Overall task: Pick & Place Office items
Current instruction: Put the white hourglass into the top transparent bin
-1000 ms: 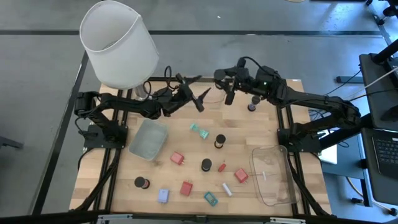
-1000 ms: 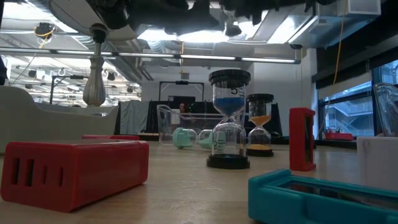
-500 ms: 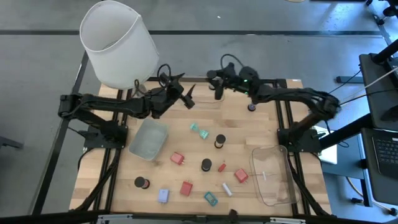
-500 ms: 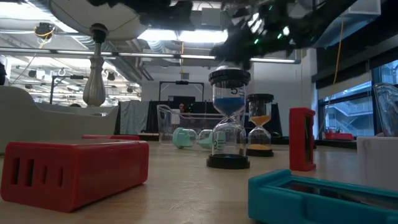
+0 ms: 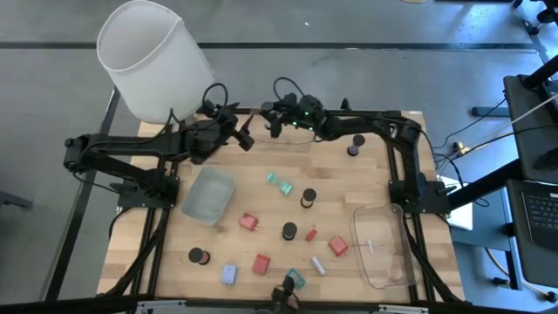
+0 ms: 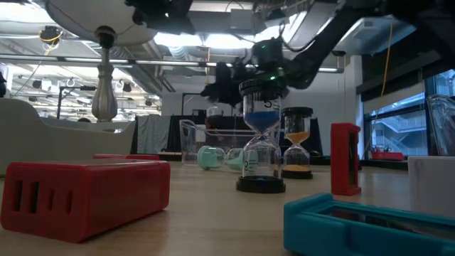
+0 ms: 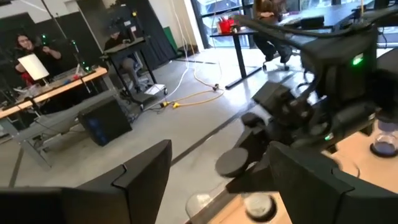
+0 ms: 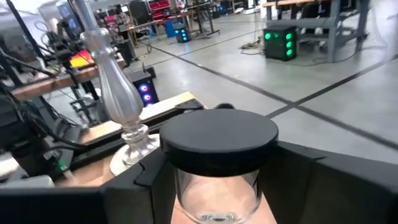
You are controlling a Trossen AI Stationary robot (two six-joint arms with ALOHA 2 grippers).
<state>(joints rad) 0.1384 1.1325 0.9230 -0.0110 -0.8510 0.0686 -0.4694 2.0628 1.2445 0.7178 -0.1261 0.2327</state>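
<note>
The only writing to be read is a "5" on the blue-sand hourglass with dark round caps (image 6: 261, 135), beside an orange-sand hourglass with the same dark caps (image 6: 296, 142); from above these show as dark round cylinders (image 5: 308, 199) near the middle of the wooden bench (image 5: 384, 187). The office items lie scattered over the bench's middle and near edge: a teal clip (image 5: 279, 183), red blocks (image 5: 248, 223), a second red block (image 5: 261, 263) toward the near edge, a pale-blue clip (image 5: 228, 275), a teal piece (image 5: 296, 279) and a small white stick (image 5: 319, 265), with another dark cylinder (image 5: 199, 256) toward the near left corner and one (image 5: 355, 145) by the far edge. A clear rectangular tray (image 5: 207, 195) sits left of centre, and a second clear tray (image 5: 382, 244) along the right edge. The left gripper (image 5: 241, 135) hovers over the far edge with its fingers (image 7: 146, 174) spread and nothing between them. The right gripper (image 5: 270, 122) is just beside it at the far edge, its fingers (image 8: 140, 180) spread on either side of a clear glass hourglass with a black round cap (image 8: 217, 162); whether they touch it cannot be told. The big white-shaded lamp (image 5: 148, 57) stands at the far left corner.
</note>
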